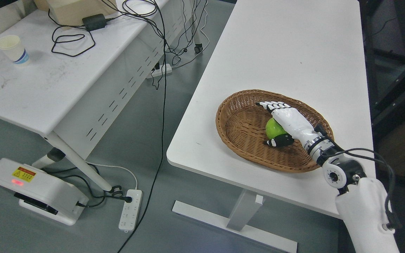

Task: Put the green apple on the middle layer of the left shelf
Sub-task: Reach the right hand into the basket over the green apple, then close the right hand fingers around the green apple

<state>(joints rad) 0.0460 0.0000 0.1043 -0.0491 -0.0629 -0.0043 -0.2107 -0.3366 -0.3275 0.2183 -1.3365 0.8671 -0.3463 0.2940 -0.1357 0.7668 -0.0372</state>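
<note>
A white desk (287, 59) runs from the near right into the far distance, its left edge dropping to grey floor (153, 140) and its near edge just short of the robot's forearm. Most of the desktop beyond the basket lies bare, leaving wide room on the far side; a narrow strip of desk shows between the basket and the near edge.

The oval wicker basket (239, 123) sits toward the near end of the desk. Inside it rests the green apple (273, 127), glossy and bright lime, only partly visible beneath the right hand (284, 121). The white hand reaches in from the lower right and lies over the apple, fingers (271, 104) stretched flat past its far side and the dark thumb (280, 141) curled against its near side; a firm grip cannot be confirmed.

Across the aisle on the left stands a second desk (47, 80) carrying a paper cup (12, 49), a black power adapter (94, 21) and loops of cable (70, 42). More cables (163, 88) hang down into the aisle. On the floor are a power strip (130, 209) and a white device (33, 189) with a yellow warning label.
</note>
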